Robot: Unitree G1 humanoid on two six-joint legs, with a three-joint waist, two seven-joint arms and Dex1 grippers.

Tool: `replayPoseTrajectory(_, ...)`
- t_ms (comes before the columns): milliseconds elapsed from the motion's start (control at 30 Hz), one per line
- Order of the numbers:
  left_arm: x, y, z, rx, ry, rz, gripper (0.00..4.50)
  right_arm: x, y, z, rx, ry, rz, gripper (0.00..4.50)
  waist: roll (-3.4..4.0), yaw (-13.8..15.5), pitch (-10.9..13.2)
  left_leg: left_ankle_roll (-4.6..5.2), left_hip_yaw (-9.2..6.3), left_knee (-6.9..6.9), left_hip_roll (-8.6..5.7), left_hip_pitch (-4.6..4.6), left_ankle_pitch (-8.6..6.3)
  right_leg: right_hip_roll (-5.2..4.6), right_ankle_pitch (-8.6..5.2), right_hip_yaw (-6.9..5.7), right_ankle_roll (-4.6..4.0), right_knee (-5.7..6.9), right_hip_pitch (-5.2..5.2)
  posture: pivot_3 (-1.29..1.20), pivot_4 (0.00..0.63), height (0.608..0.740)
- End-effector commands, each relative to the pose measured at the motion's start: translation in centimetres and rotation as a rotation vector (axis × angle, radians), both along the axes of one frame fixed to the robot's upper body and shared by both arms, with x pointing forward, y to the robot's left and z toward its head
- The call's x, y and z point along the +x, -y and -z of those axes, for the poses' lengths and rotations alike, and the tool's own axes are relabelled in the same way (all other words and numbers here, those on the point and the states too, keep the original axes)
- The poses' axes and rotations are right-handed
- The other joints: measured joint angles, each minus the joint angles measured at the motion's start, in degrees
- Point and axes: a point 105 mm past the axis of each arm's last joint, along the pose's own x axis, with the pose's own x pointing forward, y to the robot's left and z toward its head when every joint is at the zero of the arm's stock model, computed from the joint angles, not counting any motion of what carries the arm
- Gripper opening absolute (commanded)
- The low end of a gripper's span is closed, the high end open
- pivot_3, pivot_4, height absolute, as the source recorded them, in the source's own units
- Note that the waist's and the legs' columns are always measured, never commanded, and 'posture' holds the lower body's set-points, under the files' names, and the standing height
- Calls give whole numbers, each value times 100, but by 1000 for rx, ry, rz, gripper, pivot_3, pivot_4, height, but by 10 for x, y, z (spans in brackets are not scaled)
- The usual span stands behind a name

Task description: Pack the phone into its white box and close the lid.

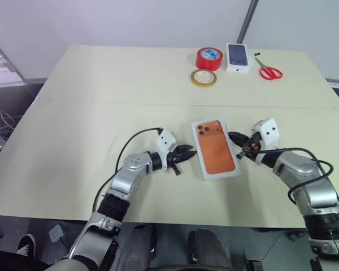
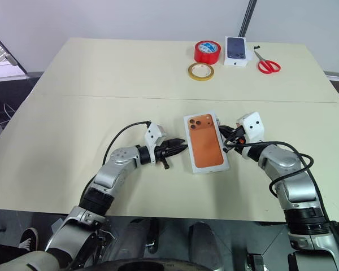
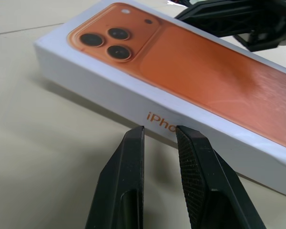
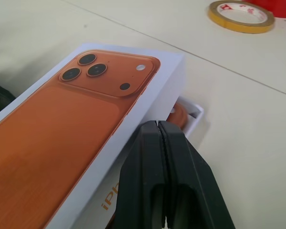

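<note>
A: Status?

B: Closing step. Lid (image 1: 214, 148) lies on the box (image 4: 196, 113) but skewed: one box corner sticks out from under it, and I see the phone (image 4: 178, 114) inside, under the lid.

A: Grippers?

B: Both empty. Left gripper (image 3: 159, 131) has its fingers slightly apart, just beside the lid's left wall. Right gripper (image 4: 158, 126) has its fingers pressed together, at the right wall near that exposed corner. Can't tell if it touches.

A: Next?

B: I'd say square the lid over the box from both sides, then press down evenly. Risk: pushing one side only slides the whole box across the table (image 1: 101, 113).
</note>
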Motion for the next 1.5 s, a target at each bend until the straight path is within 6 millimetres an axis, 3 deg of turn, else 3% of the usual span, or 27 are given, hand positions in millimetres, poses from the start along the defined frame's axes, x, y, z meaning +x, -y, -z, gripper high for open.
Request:
replayPoseTrajectory(33, 3, 16, -23, -41, 90, 27, 1096, -1, -7, -14, -13, 63, -20, 43, 0, 1, 0, 0, 0, 1, 0, 0, 0, 0, 0, 0, 0, 0, 0, 0, 150, 728)
replayPoseTrajectory(233, 11, 25, -31, -52, 93, 33, 1096, 3, -2, -8, -33, 55, 26, 43, 0, -3, 0, 0, 0, 3, 0, -1, 0, 3, 0, 0, 1, 2, 0, 0, 150, 728)
replayPoseTrajectory(600, 15, 19, -28, -42, 97, 11, 1096, 3, 3, 9, -153, 31, 33, 43, 0, -5, 0, -3, 1, 4, 0, 0, 2, 6, 0, 0, 2, 5, -2, 0, 150, 728)
replayPoseTrajectory(800, 16, 11, -46, -88, 135, -14, 1096, 9, 16, -6, -157, 71, 71, 43, 0, -6, 0, -4, 1, 4, 1, 0, 2, 6, 1, 1, 2, 6, -2, 0, 150, 728)
replayPoseTrajectory(1000, 23, 18, -86, -175, 193, -3, 1096, 14, 16, -40, -34, 180, 70, 43, 0, 5, 0, -6, -1, 14, 1, -2, 4, 7, 1, 0, 2, 12, -2, 0, 150, 728)
replayPoseTrajectory(1200, 29, 40, -84, -164, 182, 31, 1096, 6, -8, -55, 46, 235, -42, 43, 0, -5, 0, -5, -1, 28, 1, -3, 3, 10, 0, -1, 4, 12, 5, 0, 150, 728)
replayPoseTrajectory(1300, 31, 49, -66, -109, 153, 35, 1096, -2, -16, -42, 40, 174, -94, 43, 0, -5, 0, -5, -1, 28, 4, -2, 3, 13, 0, -1, 4, 13, 4, 0, 150, 728)
replayPoseTrajectory(1400, 31, 57, -46, -7, 169, 43, 1096, -9, -6, 11, -154, -39, -78, 43, 0, 14, 0, -3, -1, 32, 4, -3, 2, 13, 0, -1, 4, 14, 4, 0, 150, 728)
replayPoseTrajectory(1500, 35, 58, -33, 44, 138, 20, 1096, -14, 7, 37, -270, -117, -36, 43, -1, 11, -2, 7, 1, 44, 2, -6, -4, 11, -1, 1, 4, 15, 6, 0, 150, 728)
